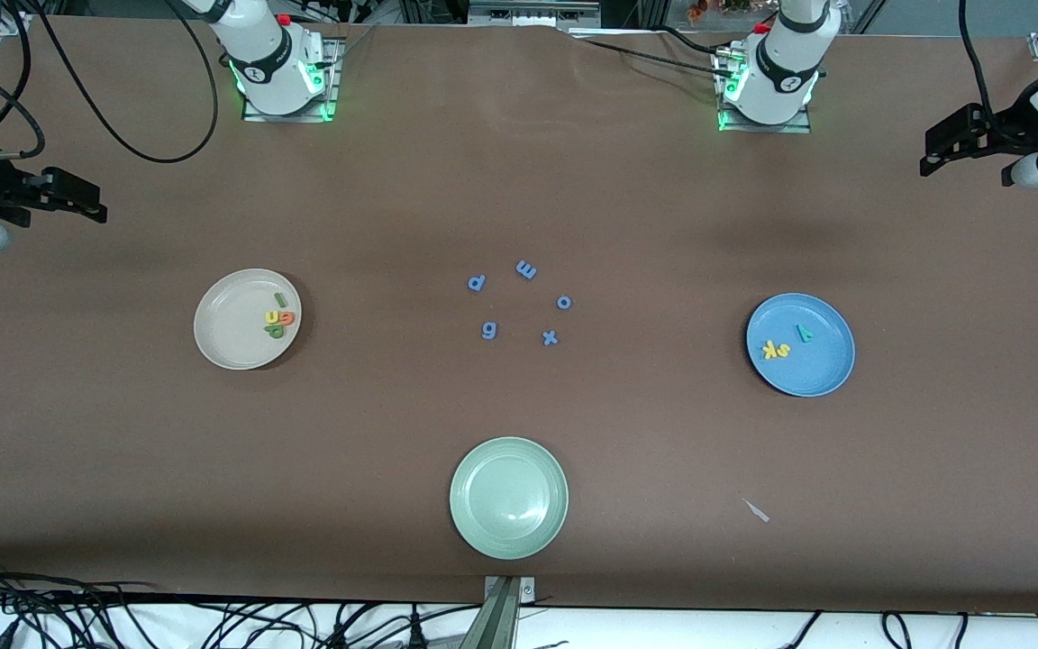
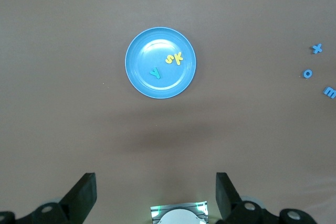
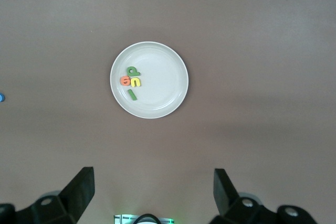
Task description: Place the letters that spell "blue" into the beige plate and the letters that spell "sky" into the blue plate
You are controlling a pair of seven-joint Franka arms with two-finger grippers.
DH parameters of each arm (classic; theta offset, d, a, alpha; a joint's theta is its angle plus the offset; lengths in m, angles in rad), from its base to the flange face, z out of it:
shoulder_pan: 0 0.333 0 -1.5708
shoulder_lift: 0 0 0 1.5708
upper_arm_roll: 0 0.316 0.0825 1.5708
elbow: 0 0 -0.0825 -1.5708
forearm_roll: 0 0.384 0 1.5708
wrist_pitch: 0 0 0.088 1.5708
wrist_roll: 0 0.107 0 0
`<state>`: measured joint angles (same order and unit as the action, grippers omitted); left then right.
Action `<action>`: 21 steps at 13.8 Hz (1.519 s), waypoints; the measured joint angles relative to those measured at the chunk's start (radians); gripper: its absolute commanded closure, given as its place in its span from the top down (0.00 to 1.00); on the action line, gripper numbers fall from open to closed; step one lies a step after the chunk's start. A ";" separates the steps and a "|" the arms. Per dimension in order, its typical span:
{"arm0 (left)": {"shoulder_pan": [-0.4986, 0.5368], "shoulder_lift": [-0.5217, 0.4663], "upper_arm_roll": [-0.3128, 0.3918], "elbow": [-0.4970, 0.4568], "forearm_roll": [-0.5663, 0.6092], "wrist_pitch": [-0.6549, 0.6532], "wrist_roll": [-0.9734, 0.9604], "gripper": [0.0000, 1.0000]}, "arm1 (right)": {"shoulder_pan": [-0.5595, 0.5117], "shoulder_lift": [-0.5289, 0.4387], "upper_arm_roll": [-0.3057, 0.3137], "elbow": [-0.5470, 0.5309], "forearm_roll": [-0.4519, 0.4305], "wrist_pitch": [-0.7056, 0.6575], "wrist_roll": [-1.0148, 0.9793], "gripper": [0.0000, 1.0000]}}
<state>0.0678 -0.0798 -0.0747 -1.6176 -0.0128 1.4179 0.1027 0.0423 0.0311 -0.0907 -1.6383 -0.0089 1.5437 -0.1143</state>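
Letters that spell "blue" (image 1: 276, 317) lie clustered in the beige plate (image 1: 223, 333); letters that spell "sky" (image 1: 784, 343) lie in the blue plate (image 1: 821, 365). Farther off, small blue letters (image 1: 521, 302) sit mid-table, one seemingly an m. Left gripper (image 2: 155, 192) and right gripper (image 3: 153, 190) hang spread wide, holding nothing, high over the table's ends.

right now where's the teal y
In the front view, the teal y lies in the blue plate toward the left arm's end, beside the yellow s and k.
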 measured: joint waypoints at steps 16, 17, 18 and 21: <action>0.000 0.000 0.000 0.000 0.000 0.000 0.000 1.00 | -0.036 0.007 0.012 0.000 -0.003 0.017 0.032 1.00; 0.000 0.000 0.000 0.000 0.000 0.000 0.000 1.00 | -0.036 0.007 0.012 0.000 -0.003 0.017 0.032 1.00; 0.000 0.000 0.000 0.000 0.000 0.000 0.000 1.00 | -0.036 0.007 0.012 0.000 -0.003 0.018 0.032 1.00; 0.000 0.000 0.000 0.000 0.000 0.000 0.000 1.00 | -0.036 0.008 0.013 0.000 -0.003 0.018 0.033 1.00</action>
<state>0.0678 -0.0797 -0.0747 -1.6175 -0.0128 1.4178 0.1027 0.0065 0.0386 -0.0779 -1.6384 -0.0120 1.5619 -0.0817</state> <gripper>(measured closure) 0.000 0.000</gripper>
